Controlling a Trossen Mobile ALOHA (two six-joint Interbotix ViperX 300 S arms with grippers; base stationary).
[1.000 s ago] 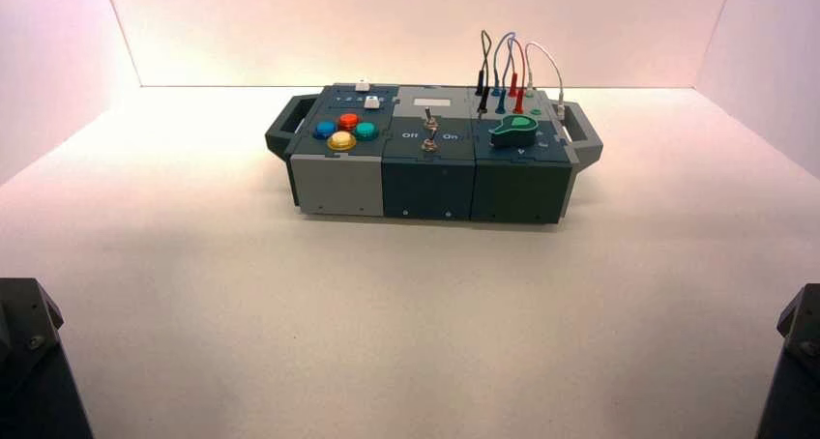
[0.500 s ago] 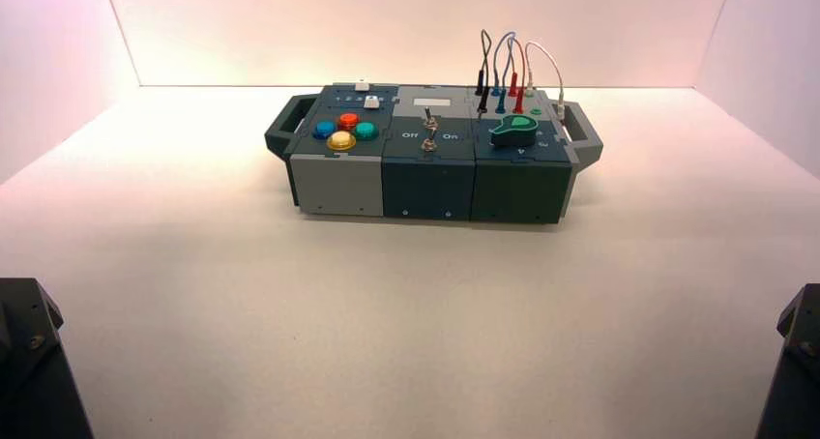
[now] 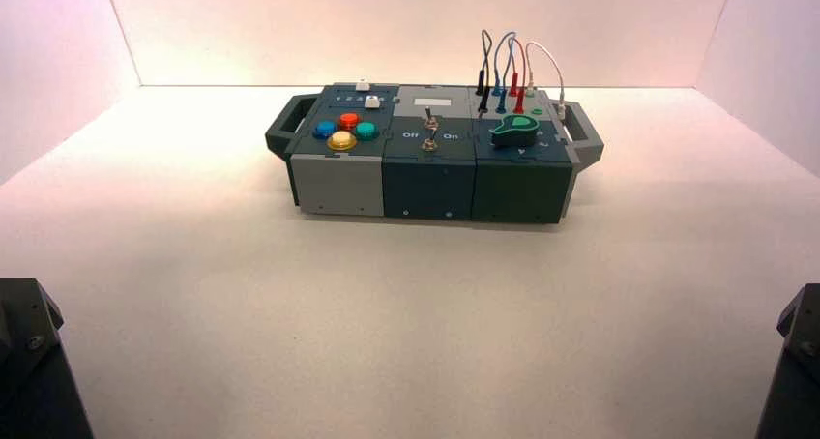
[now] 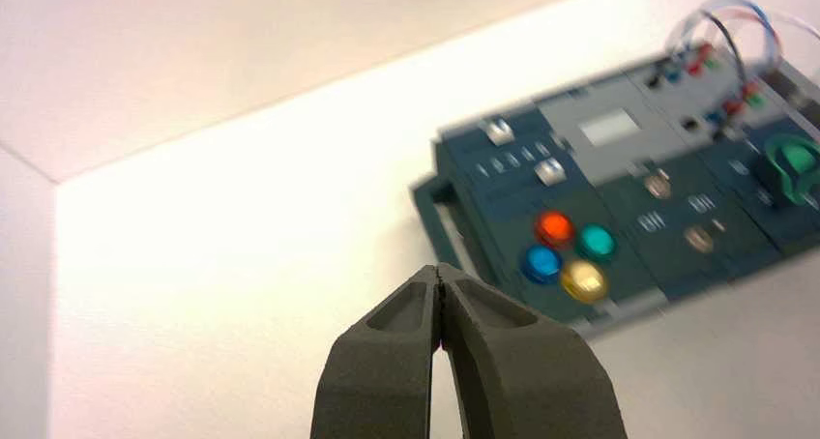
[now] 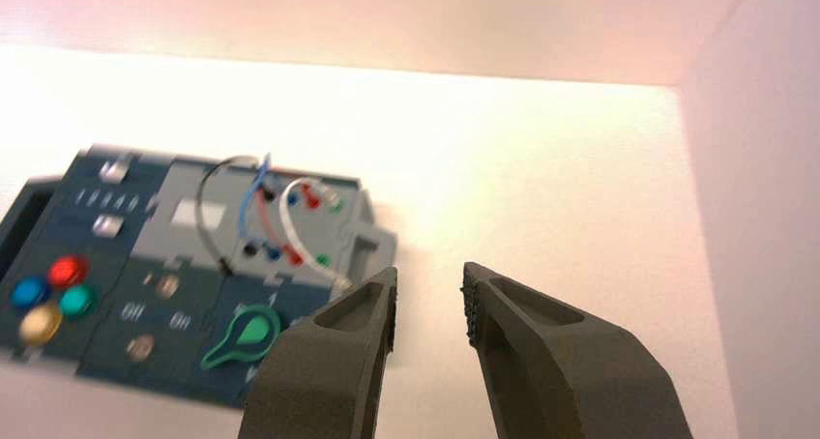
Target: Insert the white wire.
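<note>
Because the white wire [image 5: 286, 217] arches over the far right corner of the box [image 3: 338, 185], with its near plug [image 5: 342, 282] by the right edge rather than in the near green socket [image 5: 322, 260], we judge that loose end to be the one to seat. We cannot tell whether the far plug [image 5: 330, 193] is fully home. Our right claw [image 5: 429, 273] is at the scene's near right, well apart from the wire, spread and holding nothing; our left claw [image 4: 440, 269] waits at the near left, pressed together. If we come in too low or too far right, a fingertip could strike the right handle [image 3: 585, 139] and shove the box. If we come in too far left, we could snag the red wire [image 5: 261, 212] and drag its plugs. Gripping the thin cable instead of the plug would likely let the end swivel and miss the hole. Pulling the arch taut could unseat the far end, and a tilted push might skid the plug or bend it.
</note>
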